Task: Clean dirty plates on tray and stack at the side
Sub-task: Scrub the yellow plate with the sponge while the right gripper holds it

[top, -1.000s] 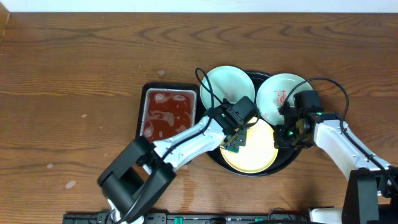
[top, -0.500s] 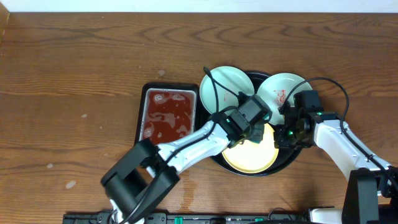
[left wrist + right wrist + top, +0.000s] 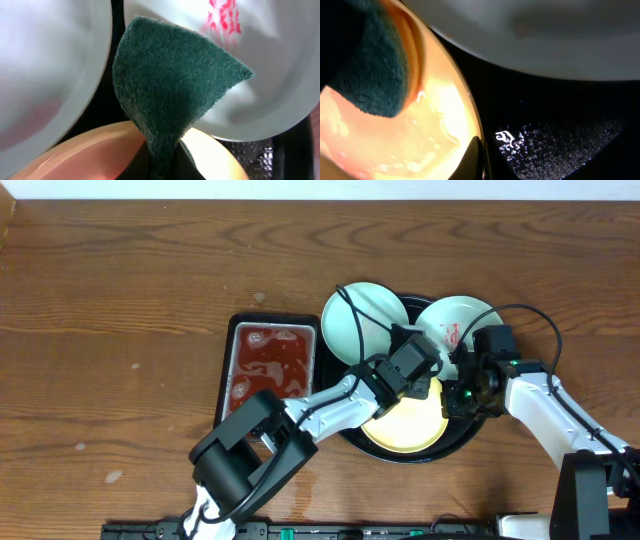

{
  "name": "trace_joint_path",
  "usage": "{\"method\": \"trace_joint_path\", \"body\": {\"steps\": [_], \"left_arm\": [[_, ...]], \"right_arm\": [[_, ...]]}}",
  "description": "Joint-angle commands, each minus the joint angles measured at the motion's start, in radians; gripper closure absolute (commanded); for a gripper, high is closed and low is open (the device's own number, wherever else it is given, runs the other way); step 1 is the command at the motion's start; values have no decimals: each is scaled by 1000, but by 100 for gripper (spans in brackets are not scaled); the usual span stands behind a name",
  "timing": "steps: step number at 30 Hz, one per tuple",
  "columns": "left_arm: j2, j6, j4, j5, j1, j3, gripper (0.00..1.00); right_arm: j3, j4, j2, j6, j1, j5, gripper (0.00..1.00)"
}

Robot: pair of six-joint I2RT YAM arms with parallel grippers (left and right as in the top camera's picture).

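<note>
Plates all sit on your tray, none stacked, white one smeared; left gripper pinches the pad, right gripper seemingly clamps the yellow plate.

Mint plate, red-smeared white plate, yellow plate flat on black tray.

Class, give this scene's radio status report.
Left gripper shut on dark green scouring pad, over round black tray. Right gripper shut on rim of pale yellow round plate. White round plate red-smeared.
</note>
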Motion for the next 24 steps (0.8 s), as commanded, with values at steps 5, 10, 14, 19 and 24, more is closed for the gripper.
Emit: {"method": "trace_joint_path", "body": {"steps": [5, 10, 14, 19, 24], "left_arm": [[15, 111, -8, -141, 19, -4, 92], [14, 110, -132, -141, 19, -4, 92], [4, 111, -204, -142, 19, -4, 93], [-39, 109, -285, -141, 19, -4, 93], [-77, 109, -393, -141, 19, -4, 93]], "right_arm": [[-4, -3, 4, -6, -4, 34, 99], [-4, -2, 4, -6, -4, 34, 99], [-4, -2, 4, -6, -4, 34, 99], [-4, -2, 4, -6, -4, 34, 99], [-4, -2, 4, -6, -4, 34, 99]]}}
